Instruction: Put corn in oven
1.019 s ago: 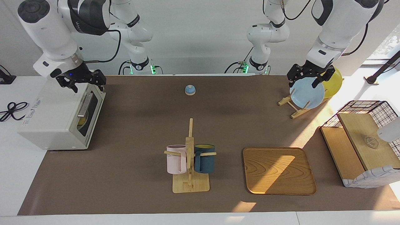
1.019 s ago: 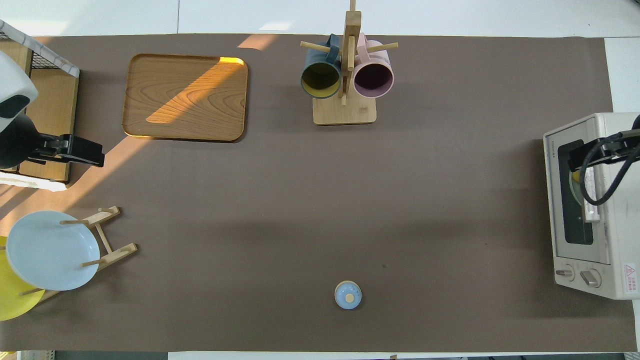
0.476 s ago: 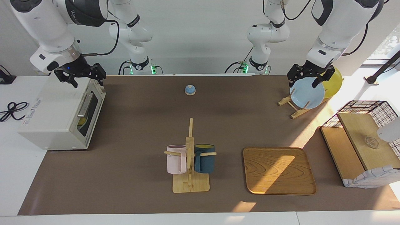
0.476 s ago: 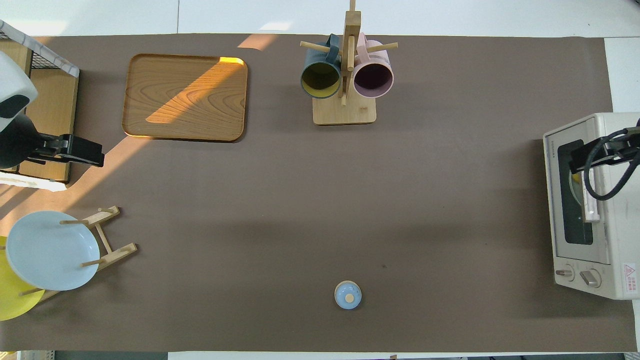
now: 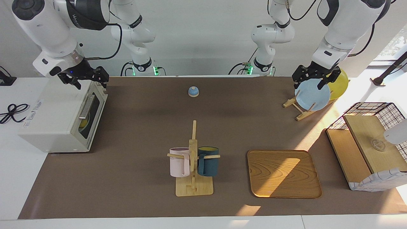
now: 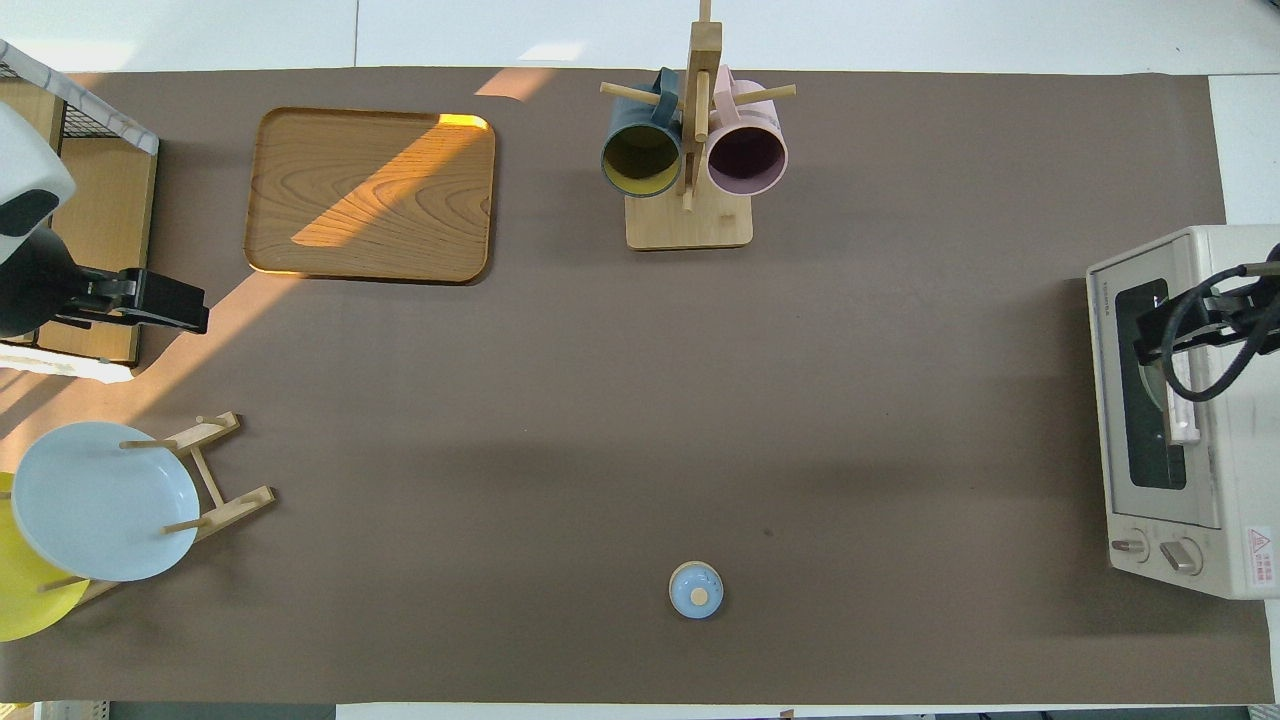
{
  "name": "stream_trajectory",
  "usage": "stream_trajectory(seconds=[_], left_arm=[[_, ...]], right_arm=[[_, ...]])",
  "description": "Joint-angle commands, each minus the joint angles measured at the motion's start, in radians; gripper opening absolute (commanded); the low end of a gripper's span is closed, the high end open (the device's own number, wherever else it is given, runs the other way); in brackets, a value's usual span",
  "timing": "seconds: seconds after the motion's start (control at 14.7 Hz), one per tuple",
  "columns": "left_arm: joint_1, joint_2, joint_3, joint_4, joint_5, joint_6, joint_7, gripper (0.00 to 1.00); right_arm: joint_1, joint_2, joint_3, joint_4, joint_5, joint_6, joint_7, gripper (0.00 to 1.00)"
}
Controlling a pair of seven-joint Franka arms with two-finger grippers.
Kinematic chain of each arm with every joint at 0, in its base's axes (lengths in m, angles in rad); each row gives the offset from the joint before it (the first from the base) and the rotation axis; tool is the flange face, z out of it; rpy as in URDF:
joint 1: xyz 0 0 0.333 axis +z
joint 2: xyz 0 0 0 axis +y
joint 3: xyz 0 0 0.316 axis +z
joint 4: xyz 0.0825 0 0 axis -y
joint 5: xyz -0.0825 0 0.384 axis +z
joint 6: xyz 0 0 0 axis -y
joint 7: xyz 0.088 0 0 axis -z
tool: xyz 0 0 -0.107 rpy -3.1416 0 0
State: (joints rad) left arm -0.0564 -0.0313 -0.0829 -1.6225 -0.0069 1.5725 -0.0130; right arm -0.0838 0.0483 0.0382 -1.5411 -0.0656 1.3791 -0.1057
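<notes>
— Anything shifted in the last second?

— Only the right tool [image 5: 90,84]. It has lifted a little off the top front edge of the oven [image 5: 54,117] and now hangs just above that edge, toward the end of the oven farther from the robots. Its fingers are spread and hold nothing. The left arm has not budged.

— Where is the left one?

— Its tool [image 5: 313,82] is up in the air at its own end of the worktop, by the blue plate [image 5: 313,97] on the wooden rack. It is spread too, empty, and I'd say it is waiting.

— And the corn?

— The corn [image 5: 83,123] is inside the oven. A patch of bright yellow shows low down through the dark glass door [image 5: 90,111].

— So is the job done?

— Very nearly, by my reckoning. The corn is in and the door stands shut, with its bar handle [image 5: 86,107] flat against the front and neither tool touching it. All that seems left is for the right arm to pull clear.

— Which way does the cob lie?

— Hard to say. Only a small part of it shows through the glass, and from above the right tool and its cable hang across the door. The yellow patch sits toward the end of the oven farther from the robots. I can't make out its long axis or where the tapered end points.
</notes>
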Motion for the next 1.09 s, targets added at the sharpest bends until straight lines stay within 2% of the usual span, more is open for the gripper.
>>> stream_trajectory(seconds=[0.0, 1.02], left_arm=[[0.013, -0.018, -0.006, -0.008, -0.01, -0.014, -0.001, 1.0], [0.013, -0.018, -0.006, -0.008, -0.01, -0.014, -0.001, 1.0]], right_arm=[[0.024, -0.007, -0.023, 0.004, 0.023, -0.038, 0.02, 1.0], [0.019, -0.012, -0.021, 0.006, 0.02, -0.015, 0.017, 1.0]])
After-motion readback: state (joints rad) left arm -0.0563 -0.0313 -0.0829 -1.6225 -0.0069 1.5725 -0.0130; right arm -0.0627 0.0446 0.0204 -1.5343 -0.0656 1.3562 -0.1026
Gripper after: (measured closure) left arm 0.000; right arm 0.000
